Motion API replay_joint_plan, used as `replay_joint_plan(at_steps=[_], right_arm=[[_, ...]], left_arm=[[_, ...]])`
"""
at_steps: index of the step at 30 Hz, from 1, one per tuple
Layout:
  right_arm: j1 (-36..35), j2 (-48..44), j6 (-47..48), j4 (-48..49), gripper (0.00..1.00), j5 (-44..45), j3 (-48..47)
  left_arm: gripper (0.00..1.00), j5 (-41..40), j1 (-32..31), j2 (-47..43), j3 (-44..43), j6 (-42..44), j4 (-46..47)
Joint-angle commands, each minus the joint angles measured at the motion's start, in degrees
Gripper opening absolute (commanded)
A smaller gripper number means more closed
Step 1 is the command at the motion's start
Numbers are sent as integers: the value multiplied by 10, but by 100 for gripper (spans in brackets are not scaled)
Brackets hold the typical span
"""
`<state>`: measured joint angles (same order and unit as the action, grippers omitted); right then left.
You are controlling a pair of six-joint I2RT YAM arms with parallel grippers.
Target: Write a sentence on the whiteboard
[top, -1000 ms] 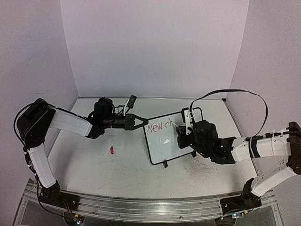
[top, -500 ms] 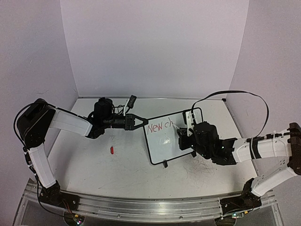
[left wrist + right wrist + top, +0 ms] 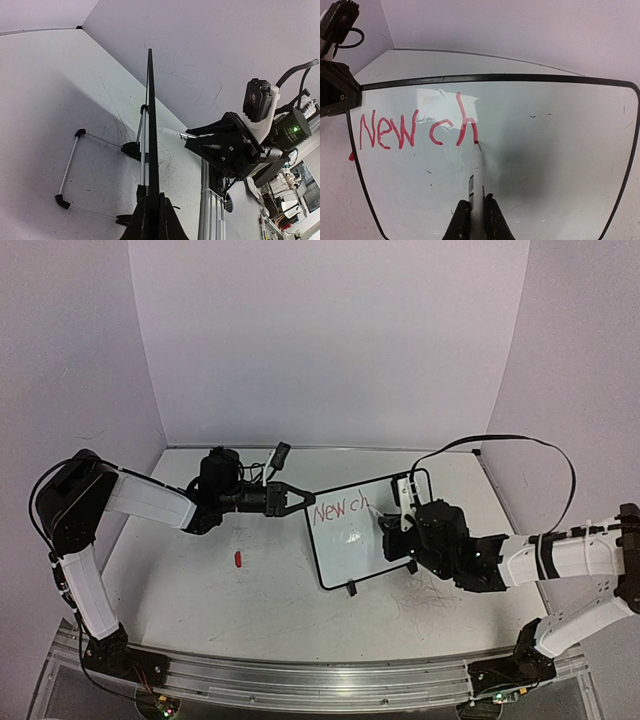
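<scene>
**Right jaws.** Clamped together on a white marker [image 3: 476,175], whose red tip rested on the whiteboard [image 3: 555,150] at the foot of the last stroke of the red lettering [image 3: 412,129], which read "New ch".

**Left jaws.** Clamped on the board's rim at its 9 o'clock edge in the top view. In the left wrist view the board appeared edge-on between them.

**Task object.** The whiteboard sat propped at a tilt, slightly toward 3 o'clock of the middle of the counter [image 3: 200,580], between the two arms.

**Change.** Over the last second the right arm [image 3: 560,555] had drifted slightly toward 3 o'clock, carrying the marker along the writing line. The left arm, the board and a small red object [image 3: 238,559], probably the cap, at 9 o'clock of the board had not shifted. The "h" was still unfinished in the earliest of the three overhead views.

**Interpretation.** With the tip at the end of the "h", that letter was judged finished. The sentence was early in progress, with the board bare from 3 to 6 o'clock. The next letter would start just toward 3 o'clock of the "h".
</scene>
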<state>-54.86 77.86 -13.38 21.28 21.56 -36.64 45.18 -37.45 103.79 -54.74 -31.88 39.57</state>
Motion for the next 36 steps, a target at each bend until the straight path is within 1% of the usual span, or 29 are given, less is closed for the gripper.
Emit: replay_joint_plan(at_steps=[1, 6, 23, 36], right_arm=[[10, -34, 0, 2, 0, 0, -13], [25, -31, -1, 12, 0, -6, -7], [30, 4, 21, 28, 0, -8, -17], [30, 6, 28, 24, 0, -39, -12]], left_arm=[[0, 20, -2, 2, -10, -10, -21], [0, 22, -2, 0, -9, -10, -21], [0, 23, -2, 0, -10, -10, -21], [0, 23, -3, 0, -11, -10, -21]])
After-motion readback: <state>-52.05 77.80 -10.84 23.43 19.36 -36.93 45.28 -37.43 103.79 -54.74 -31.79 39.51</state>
